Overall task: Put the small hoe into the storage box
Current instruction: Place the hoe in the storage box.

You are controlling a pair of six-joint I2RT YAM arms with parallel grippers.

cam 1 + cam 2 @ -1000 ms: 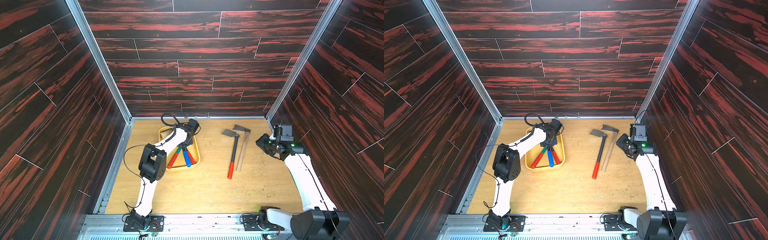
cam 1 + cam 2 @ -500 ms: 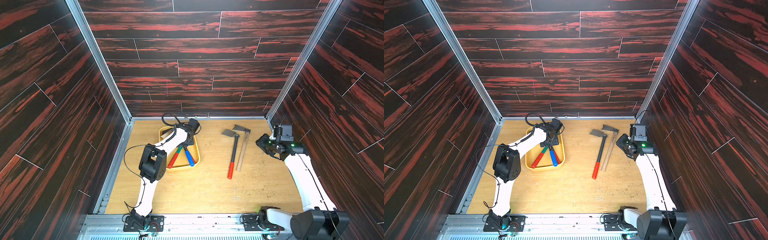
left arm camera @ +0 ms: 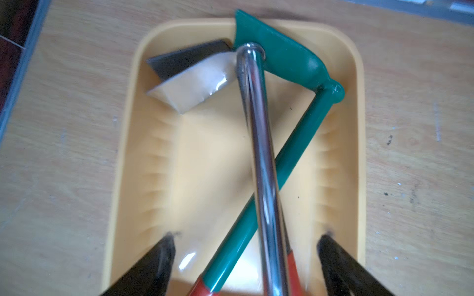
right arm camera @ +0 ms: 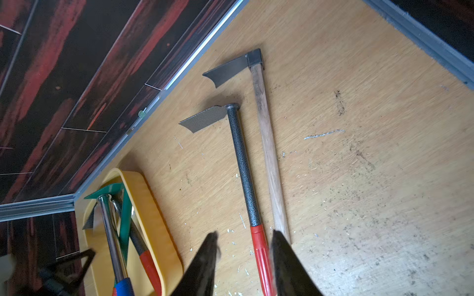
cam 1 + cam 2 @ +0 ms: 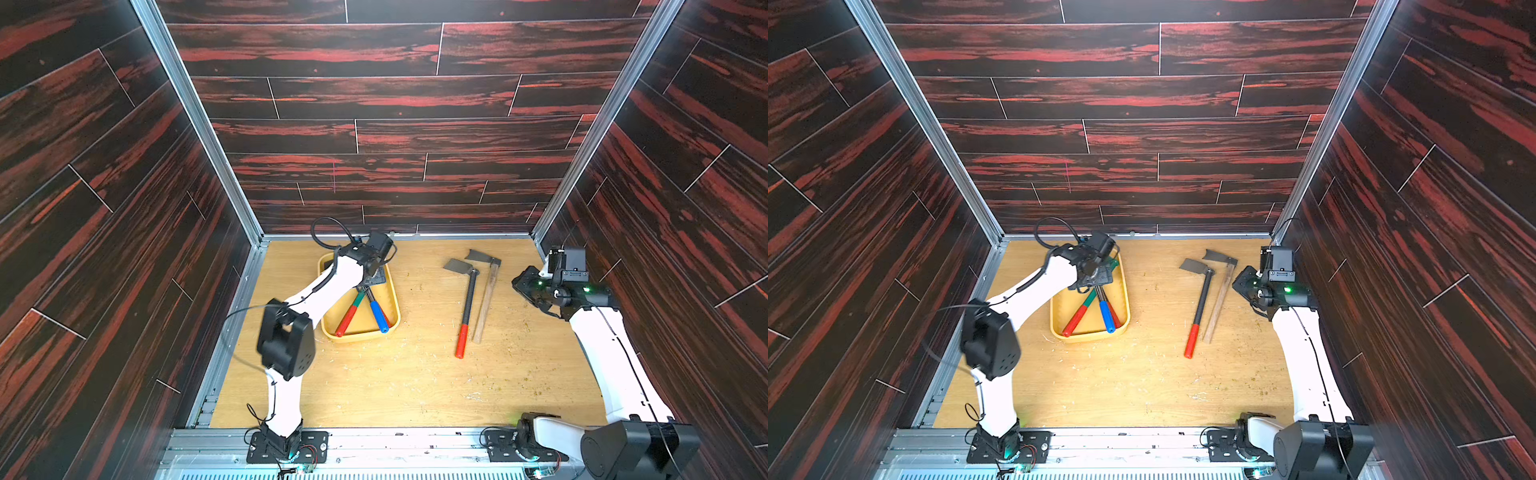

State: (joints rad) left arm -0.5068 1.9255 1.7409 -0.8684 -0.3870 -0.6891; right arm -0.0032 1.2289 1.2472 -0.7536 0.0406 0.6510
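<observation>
Left fingers [image 3: 154,266] have just spread, releasing the chrome hoe [image 3: 261,153] into the box [image 3: 123,179]; right fingers [image 4: 202,269] idle, part-open, empty.

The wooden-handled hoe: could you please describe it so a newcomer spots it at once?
On the tabletop, right of the yellow storage box, two hoes lie side by side. The wooden-handled hoe is nearer the right arm. Its handle is bare pale wood, unlike the dark, red-gripped hoe beside it.
</observation>
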